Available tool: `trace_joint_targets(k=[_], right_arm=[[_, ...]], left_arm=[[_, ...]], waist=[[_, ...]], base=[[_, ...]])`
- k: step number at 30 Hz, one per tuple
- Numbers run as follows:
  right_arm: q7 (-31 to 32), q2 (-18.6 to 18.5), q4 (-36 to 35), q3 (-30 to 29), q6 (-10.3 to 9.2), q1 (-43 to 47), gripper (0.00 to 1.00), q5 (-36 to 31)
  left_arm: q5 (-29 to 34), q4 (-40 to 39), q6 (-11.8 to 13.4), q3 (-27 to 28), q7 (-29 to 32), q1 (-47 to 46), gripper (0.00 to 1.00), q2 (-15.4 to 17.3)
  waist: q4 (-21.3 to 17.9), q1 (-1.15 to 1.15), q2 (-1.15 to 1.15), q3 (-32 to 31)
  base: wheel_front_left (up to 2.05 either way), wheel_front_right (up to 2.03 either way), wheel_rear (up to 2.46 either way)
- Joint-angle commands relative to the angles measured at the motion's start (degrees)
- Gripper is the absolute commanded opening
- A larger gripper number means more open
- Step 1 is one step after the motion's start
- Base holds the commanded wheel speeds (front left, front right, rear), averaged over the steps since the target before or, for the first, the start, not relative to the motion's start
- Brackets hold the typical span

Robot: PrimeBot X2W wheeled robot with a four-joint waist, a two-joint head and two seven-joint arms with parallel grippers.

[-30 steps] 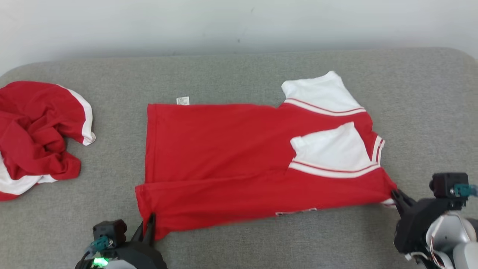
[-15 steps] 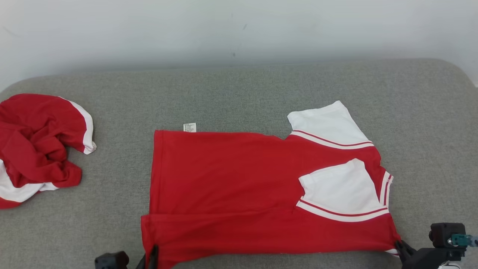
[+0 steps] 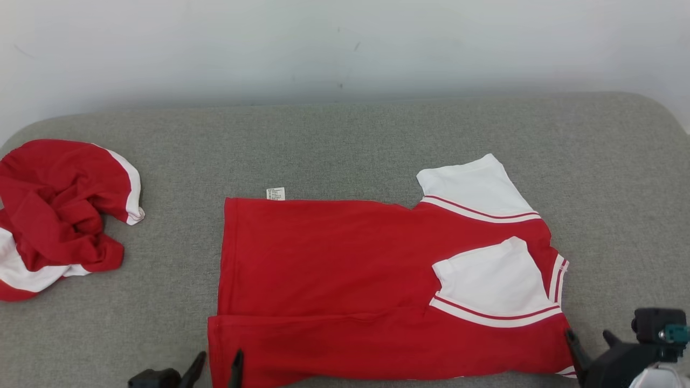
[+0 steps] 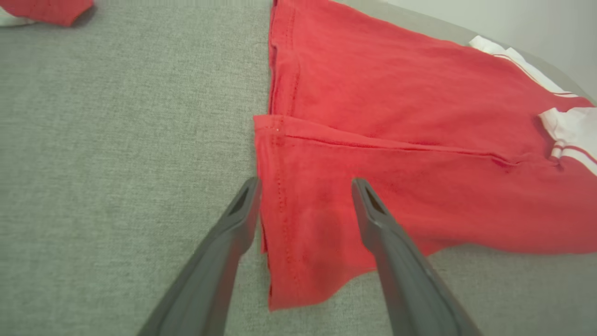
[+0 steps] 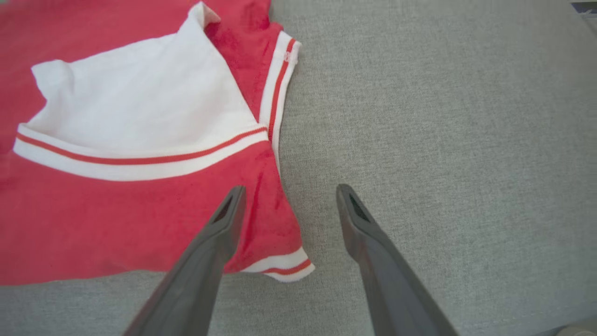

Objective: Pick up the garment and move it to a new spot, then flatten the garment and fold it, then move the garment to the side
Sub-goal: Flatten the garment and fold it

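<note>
The red garment [image 3: 323, 253] with white sleeves lies spread on the grey cushion, and its near strip is folded over onto the body. My left gripper [image 3: 218, 358] stands open at the near left hem corner. In the left wrist view the left gripper [image 4: 304, 184] straddles the hem of the garment [image 4: 396, 116], one finger on the cushion side and one above the cloth. My right gripper [image 3: 588, 338] is open by the near right corner. In the right wrist view the right gripper [image 5: 290, 189] hovers over the striped corner of the garment [image 5: 116, 107].
A second, crumpled red and white garment [image 3: 59, 215] lies at the far left of the grey cushion [image 3: 377, 140]. A small white label [image 3: 275, 193] sticks out at the far hem. A pale wall [image 3: 345, 43] runs behind the cushion.
Both grippers, shut on the garment's near corners a second ago, have opened and let go. The head camera has tilted, so the whole picture sits lower.
</note>
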Motion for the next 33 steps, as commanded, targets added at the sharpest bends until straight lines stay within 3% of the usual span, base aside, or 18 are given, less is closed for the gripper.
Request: trace_joint_targets(k=[1,13,23,33], right_arm=[[0.3,-0.2,-0.7,-0.2,-0.16,-1.3,1.0,0.2],[7.5,-4.0,2.0,3.3,-0.16,-18.6,1.0,2.3],[8.6,-6.5,14.5,10.9,-0.15,-39.6,1.0,3.4],[5.7,-6.4,26.8,17.0,-0.15,-54.4,1.0,3.6]], left_arm=[[-0.2,-0.5,-0.1,0.5,-0.3,0.2,1.0,0.6],[-0.1,0.1,-0.4,0.8,6.9,-14.5,1.0,2.2],[-1.4,10.4,-3.4,0.3,16.0,-33.5,1.0,2.4],[-2.4,19.3,-5.6,-0.1,22.8,-45.3,1.0,2.9]], waist=[[0.0,0.0,0.0,0.0],[0.1,0.0,0.0,3.7],[-0.1,0.0,0.0,12.4],[-0.5,0.0,0.0,19.5]], base=[[0.0,0.0,0.0],[0.0,0.0,0.0],[0.0,0.0,0.0],[0.0,0.0,0.0]])
